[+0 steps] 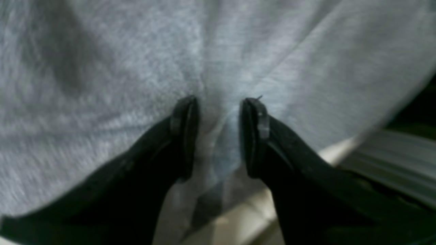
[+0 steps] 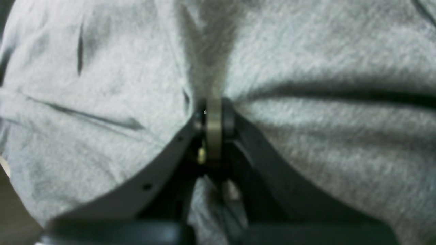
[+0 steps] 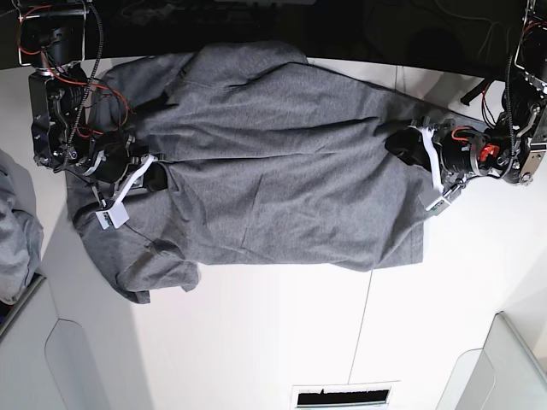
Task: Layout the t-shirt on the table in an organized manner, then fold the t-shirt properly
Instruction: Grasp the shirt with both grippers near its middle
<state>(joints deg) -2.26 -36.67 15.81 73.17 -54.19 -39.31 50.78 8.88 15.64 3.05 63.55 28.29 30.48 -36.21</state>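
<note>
T-shirt spread on table, right pincer pinching an end

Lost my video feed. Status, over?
Right gripper shut on t-shirt. Left gripper part open over shirt fabric. T-shirt spread across table. Nothing blocking.

Along the top of your base view runs a dark strip beyond the white surface, too dim to make out in detail, with cables faintly showing in it. At the lower corners you have light grey bins with rounded corners, one at the left and one at the right. A paler grey bundle of cloth sits at the left edge. Near the bottom centre lies a white rectangular plate with a dark slot. The light is even and soft, with only faint shadows.
</note>
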